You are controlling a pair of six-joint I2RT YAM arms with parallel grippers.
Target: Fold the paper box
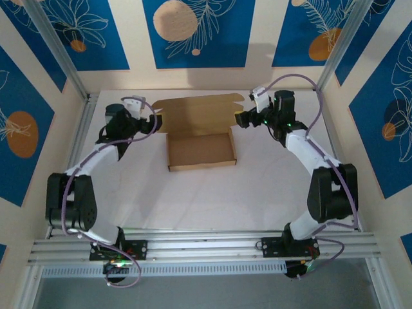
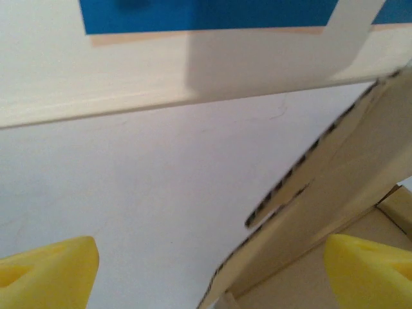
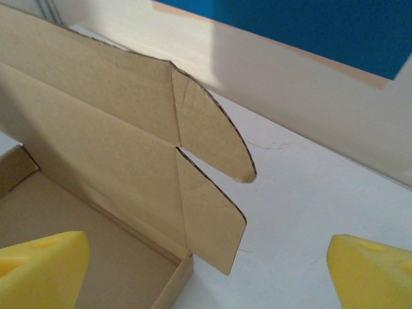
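Observation:
The paper box [image 1: 201, 152] lies mid-table as a shallow brown tray with its lid [image 1: 199, 113] standing up at the back. My left gripper [image 1: 155, 122] is open at the lid's left end. In the left wrist view the yellow fingertips [image 2: 48, 270] stand wide apart, and the box's left flap edge [image 2: 347, 174] passes between them without touching. My right gripper [image 1: 241, 119] is open at the lid's right end. In the right wrist view the lid's side flap [image 3: 207, 219] and rounded tab [image 3: 209, 138] hang between the wide fingertips [image 3: 42, 267], free of both.
The white table [image 1: 270, 187] spreads around the box. The back wall's pale board [image 2: 129, 77] runs close behind the lid. Aluminium posts [image 1: 61, 51] stand at the back corners and a rail [image 1: 206, 248] crosses the near edge by the arm bases.

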